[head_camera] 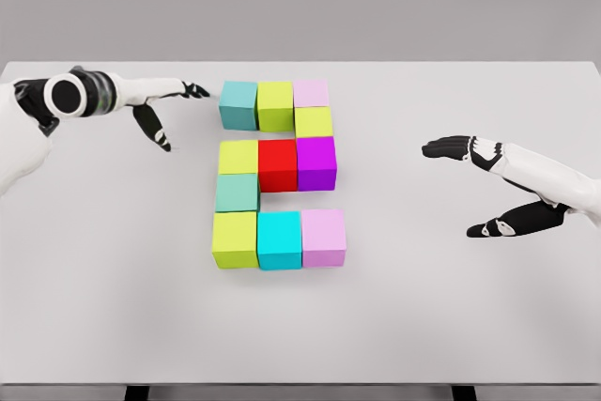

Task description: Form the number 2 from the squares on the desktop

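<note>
Now, from the head view, eleven coloured cubes are seen packed together at the middle of the pale grey surface [113, 307], already laid out in the shape of a 2. Along the top row a teal cube [238, 104], a yellow-green cube [275, 105] and a pale pink cube [311, 93] are set side by side. A second yellow-green cube [314, 121] drops down the right flank onto the magenta cube [316, 162], which is joined leftward by the red cube [277, 164] and a yellow-green cube [238, 157]. A muted teal cube [237, 192] carries the left flank down to the base, where a lime cube [234, 238], a cyan cube [279, 239] and a lilac cube [323, 237] are lined up.

The left hand [174, 105] is held wide, nothing gripped, its fingertips just beside the top teal cube. The right hand [488, 185] is likewise spread and empty, well apart from the blocks on the right.

The cubes are judged rigid, light and smooth-faced, so they would likely slide easily under a push; opposite flat sides would be the place to pinch, though neighbours are touching and little room is left.
</note>
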Motion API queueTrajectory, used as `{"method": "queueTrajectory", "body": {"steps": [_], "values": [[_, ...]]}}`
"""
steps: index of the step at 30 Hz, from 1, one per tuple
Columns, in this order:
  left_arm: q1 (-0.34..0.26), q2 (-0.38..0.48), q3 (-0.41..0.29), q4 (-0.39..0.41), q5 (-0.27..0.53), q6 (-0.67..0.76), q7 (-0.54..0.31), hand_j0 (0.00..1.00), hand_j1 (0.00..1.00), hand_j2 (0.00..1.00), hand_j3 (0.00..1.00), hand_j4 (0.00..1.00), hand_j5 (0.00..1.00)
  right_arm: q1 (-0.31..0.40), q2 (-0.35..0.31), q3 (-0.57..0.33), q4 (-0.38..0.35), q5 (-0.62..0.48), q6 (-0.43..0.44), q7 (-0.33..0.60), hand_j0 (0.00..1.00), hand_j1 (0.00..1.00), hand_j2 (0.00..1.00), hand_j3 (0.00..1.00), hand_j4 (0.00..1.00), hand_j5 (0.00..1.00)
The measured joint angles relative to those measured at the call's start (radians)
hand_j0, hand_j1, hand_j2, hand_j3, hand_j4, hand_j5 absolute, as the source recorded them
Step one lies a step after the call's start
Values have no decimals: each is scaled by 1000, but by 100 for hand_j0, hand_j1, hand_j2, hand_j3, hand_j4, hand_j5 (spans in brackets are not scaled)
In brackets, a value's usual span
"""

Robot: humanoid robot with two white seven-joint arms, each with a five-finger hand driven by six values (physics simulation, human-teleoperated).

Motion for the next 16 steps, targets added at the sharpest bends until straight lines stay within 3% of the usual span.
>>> {"method": "queueTrajectory", "body": {"steps": [2, 4, 7, 10, 13, 16], "values": [[-2, 48, 3, -6, 49, -61, 0, 100, 100, 100, 100, 100, 100, 0, 0, 0, 0, 0, 0, 0, 100, 100, 100, 100, 100, 100], [9, 133, 5, -34, 145, -224, 0, 100, 100, 100, 100, 100, 100, 0, 0, 0, 0, 0, 0, 0, 100, 100, 100, 100, 100, 100], [78, 279, 15, -91, 317, -435, 0, 100, 100, 100, 100, 100, 100, 0, 0, 0, 0, 0, 0, 0, 100, 100, 100, 100, 100, 100], [144, 370, 19, -113, 466, -513, 0, 100, 100, 100, 100, 100, 100, 0, 0, 0, 0, 0, 0, 0, 100, 100, 100, 100, 100, 100], [213, 412, 21, -123, 532, -543, 0, 100, 100, 100, 100, 100, 100, 0, 0, 0, 0, 0, 0, 0, 100, 100, 100, 100, 100, 100], [230, 427, 21, -130, 557, -553, 0, 100, 100, 100, 100, 100, 100, 0, 0, 0, 0, 0, 0, 0, 100, 100, 100, 100, 100, 100]]}}
